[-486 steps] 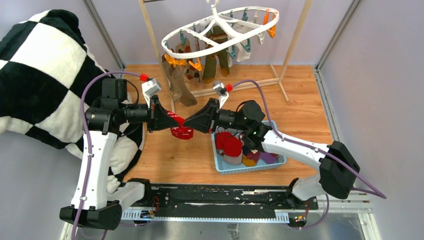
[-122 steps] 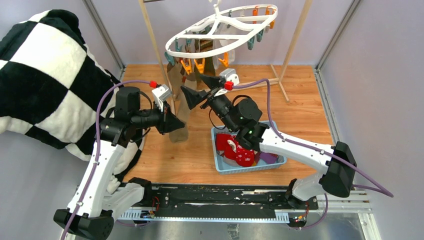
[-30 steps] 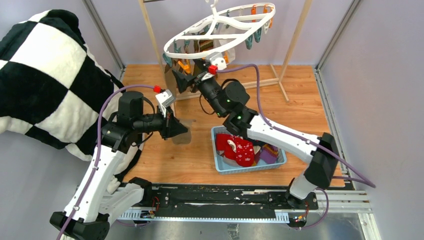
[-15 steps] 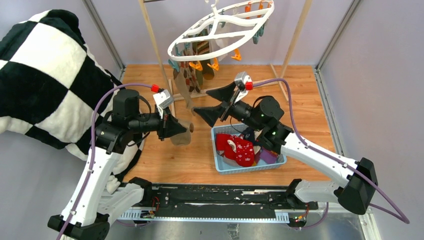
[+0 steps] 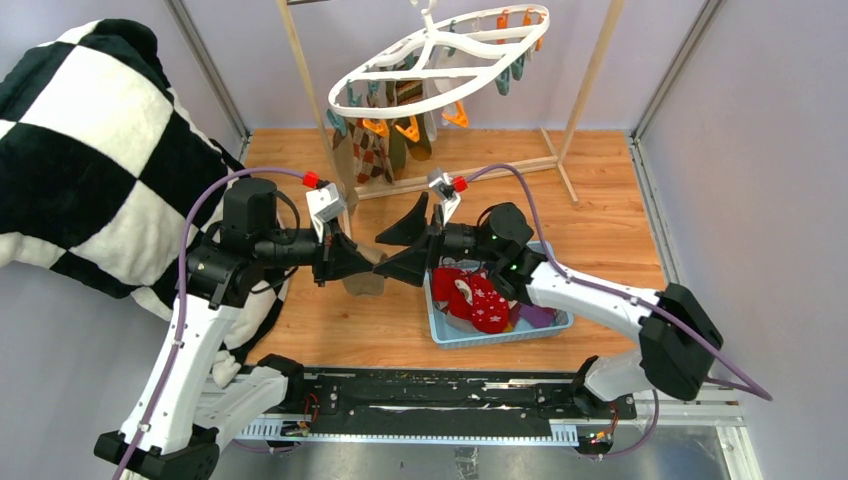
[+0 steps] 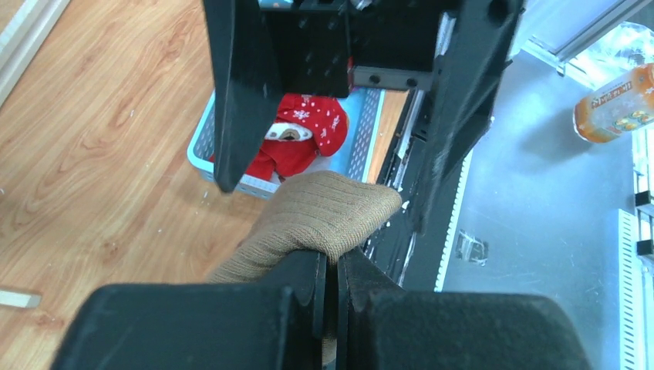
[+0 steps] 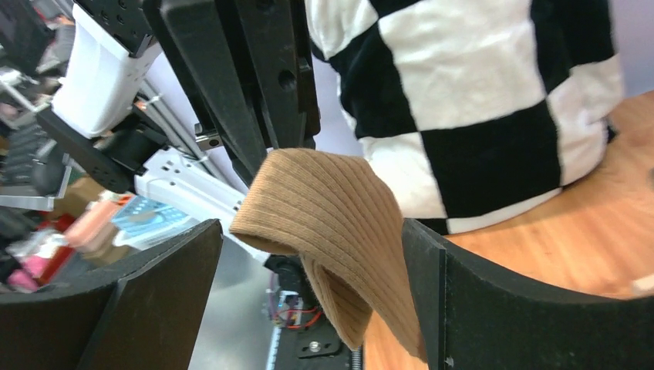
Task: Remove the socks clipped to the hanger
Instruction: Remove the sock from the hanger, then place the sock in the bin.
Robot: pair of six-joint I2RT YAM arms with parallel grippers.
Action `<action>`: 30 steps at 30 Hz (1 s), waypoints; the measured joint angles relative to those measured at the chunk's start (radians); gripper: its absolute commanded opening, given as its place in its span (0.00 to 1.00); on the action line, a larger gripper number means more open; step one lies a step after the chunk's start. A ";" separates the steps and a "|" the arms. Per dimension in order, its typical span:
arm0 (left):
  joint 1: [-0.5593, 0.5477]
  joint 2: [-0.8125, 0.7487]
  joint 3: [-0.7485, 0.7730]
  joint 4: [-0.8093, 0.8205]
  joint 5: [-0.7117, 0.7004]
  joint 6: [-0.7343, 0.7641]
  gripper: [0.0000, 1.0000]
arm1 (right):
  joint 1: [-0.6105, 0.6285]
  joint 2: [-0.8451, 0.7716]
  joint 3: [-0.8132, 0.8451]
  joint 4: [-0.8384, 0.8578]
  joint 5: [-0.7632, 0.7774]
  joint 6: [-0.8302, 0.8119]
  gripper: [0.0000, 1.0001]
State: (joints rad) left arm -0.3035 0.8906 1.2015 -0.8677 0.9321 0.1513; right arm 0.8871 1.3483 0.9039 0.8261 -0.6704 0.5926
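Pinching a tan sock [image 6: 328,208] tight in the left gripper [image 6: 330,262], fingers pressing flat together on the ribbed fabric, the folded end sticking out past the tips. Holding the right gripper [image 7: 312,231] spread wide, one finger standing on either side of that free end, not clamping it; unclear on contact between pads and fabric. Meeting tip to tip low over the wooden tabletop [image 5: 600,220], just left of a blue basket [image 5: 445,338] holding red socks [image 5: 480,300] and a few of other colours. Hanging above and behind, at the far side: the white oval hanger [image 5: 440,60], tilting, with several socks [image 5: 385,150] dangling from orange and teal clips [image 5: 408,130] at its near-left rim, inside a light wooden rack [image 5: 590,80]. Spilling in from the left, a black-and-white checked blanket [image 5: 80,140].
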 measured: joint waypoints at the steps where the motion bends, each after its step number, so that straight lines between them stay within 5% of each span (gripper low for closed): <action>1: 0.000 0.000 0.003 -0.003 0.002 0.003 0.00 | 0.000 0.024 0.000 0.034 -0.015 0.029 0.82; 7: 0.000 0.000 0.006 -0.004 0.002 0.018 0.01 | 0.000 0.132 0.001 0.193 -0.069 0.180 0.39; 9: 0.000 0.000 0.006 -0.006 -0.005 0.023 0.20 | 0.000 0.136 0.001 0.225 -0.082 0.216 0.27; 14: 0.000 -0.006 0.008 -0.041 -0.011 0.058 0.61 | -0.013 0.121 0.002 0.243 -0.077 0.240 0.24; 22: -0.001 -0.016 0.009 -0.097 -0.057 0.110 0.98 | -0.046 0.003 -0.021 0.191 -0.064 0.235 0.18; 26: -0.001 -0.021 0.011 -0.114 -0.097 0.115 1.00 | -0.103 -0.102 -0.064 0.045 -0.029 0.183 0.17; 30: -0.001 -0.006 0.021 -0.124 -0.183 0.110 1.00 | -0.162 -0.294 -0.082 -0.357 0.164 0.017 0.13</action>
State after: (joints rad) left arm -0.3042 0.8848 1.2224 -0.9916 0.7494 0.2611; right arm 0.7250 1.0538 0.8219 0.4690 -0.5060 0.6094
